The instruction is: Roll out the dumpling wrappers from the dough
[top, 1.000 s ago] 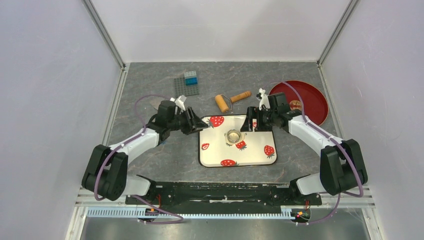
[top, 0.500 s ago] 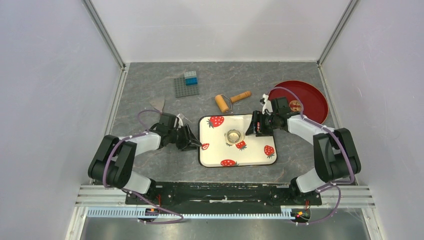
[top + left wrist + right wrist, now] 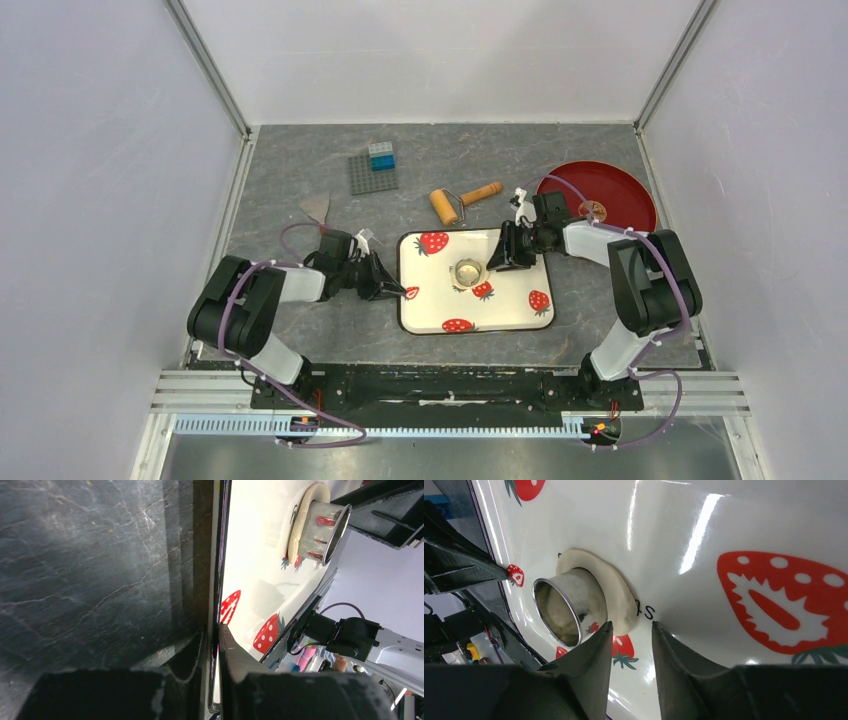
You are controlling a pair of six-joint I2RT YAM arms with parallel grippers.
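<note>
A white mat (image 3: pixel 515 280) with red strawberry prints lies mid-table. On it the dough (image 3: pixel 623 594) is a flattened pale patch, and a metal ring cutter (image 3: pixel 467 270) stands pressed into it. My left gripper (image 3: pixel 400 292) pinches the mat's left edge, one finger under it and one on top (image 3: pixel 215 635). From the right, my right gripper (image 3: pixel 492 262) reaches low over the mat. In its wrist view that gripper (image 3: pixel 631 625) is open a little, and the dough's rim lies just past its fingertips. Separate dumpling wrappers are out of view.
A wooden roller (image 3: pixel 465 198) lies behind the mat. A red plate (image 3: pixel 625 185) with a small brown item (image 3: pixel 592 210) sits at the back right. A grey baseplate with blue bricks (image 3: pixel 373 172) and a scraper (image 3: pixel 317 208) lie at the back left. White walls enclose the table.
My left gripper came down from the mat's far left corner to its left edge and closed on it. The right gripper's jaws narrowed while it stayed beside the ring.
</note>
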